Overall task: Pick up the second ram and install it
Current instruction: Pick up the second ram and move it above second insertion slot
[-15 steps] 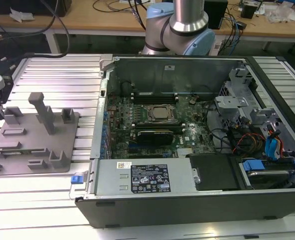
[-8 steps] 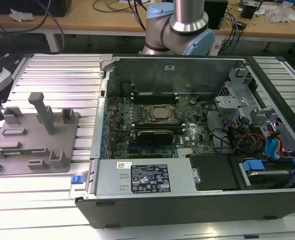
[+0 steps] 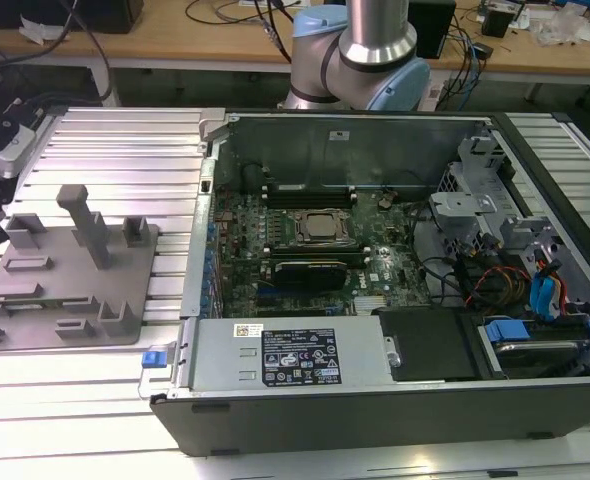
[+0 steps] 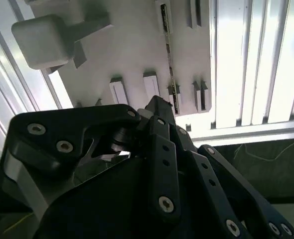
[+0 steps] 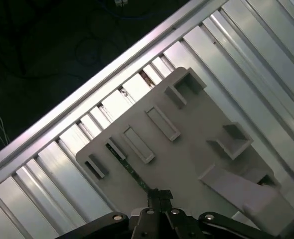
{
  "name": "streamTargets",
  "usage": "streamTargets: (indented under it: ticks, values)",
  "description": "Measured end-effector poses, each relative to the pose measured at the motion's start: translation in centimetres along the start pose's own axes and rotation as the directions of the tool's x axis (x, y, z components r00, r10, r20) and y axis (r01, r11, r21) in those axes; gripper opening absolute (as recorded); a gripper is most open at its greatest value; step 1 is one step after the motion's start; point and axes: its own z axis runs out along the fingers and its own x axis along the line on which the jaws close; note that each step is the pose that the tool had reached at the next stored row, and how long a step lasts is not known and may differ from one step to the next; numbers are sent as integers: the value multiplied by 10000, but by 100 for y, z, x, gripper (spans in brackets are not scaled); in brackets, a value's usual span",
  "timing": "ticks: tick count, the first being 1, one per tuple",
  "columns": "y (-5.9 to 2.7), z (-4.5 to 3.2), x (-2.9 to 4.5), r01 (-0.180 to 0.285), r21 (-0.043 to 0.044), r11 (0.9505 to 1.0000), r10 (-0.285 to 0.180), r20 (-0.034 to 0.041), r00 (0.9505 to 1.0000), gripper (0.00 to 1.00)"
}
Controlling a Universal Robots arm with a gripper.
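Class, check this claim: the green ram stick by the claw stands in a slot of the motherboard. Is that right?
No. The green ram stick by the claw stands in the grey holder block instead, as the first wrist view shows.

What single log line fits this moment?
gripper: at one end of second ram | second ram: on edge in grey holder | grey holder: at exterior view's left of open computer case

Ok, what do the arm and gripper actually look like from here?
The arm is a silver metal tube with light-blue joint caps. The gripper is matte black, built of angular bar linkages studded with round silver screws.
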Motion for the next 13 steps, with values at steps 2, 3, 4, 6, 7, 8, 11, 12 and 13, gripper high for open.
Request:
streamTargets:
  ticks: [2, 3, 4, 6, 7, 8, 11, 12, 13]
  values:
    - [0, 5, 0, 375, -9, 9993, -375, -18, 9993, 8]
    - [0, 8, 0, 652, -17, 9979, -652, -31, 9979, 8]
    - [-1, 11, 0, 880, -24, 9961, -880, -41, 9961, 8]
    - [-1, 22, 1, 1593, -46, 9872, -1593, -74, 9872, 8]
    - [-1, 27, 1, 1882, -56, 9821, -1883, -86, 9821, 8]
    - [-2, 34, 1, 2243, -69, 9745, -2244, -102, 9744, 8]
    - [-3, 51, 1, 3011, -98, 9535, -3012, -134, 9535, 8]
    - [-4, 58, 1, 3279, -109, 9446, -3281, -144, 9445, 8]
    - [-4, 65, 2, 3596, -122, 9330, -3597, -157, 9329, 8]
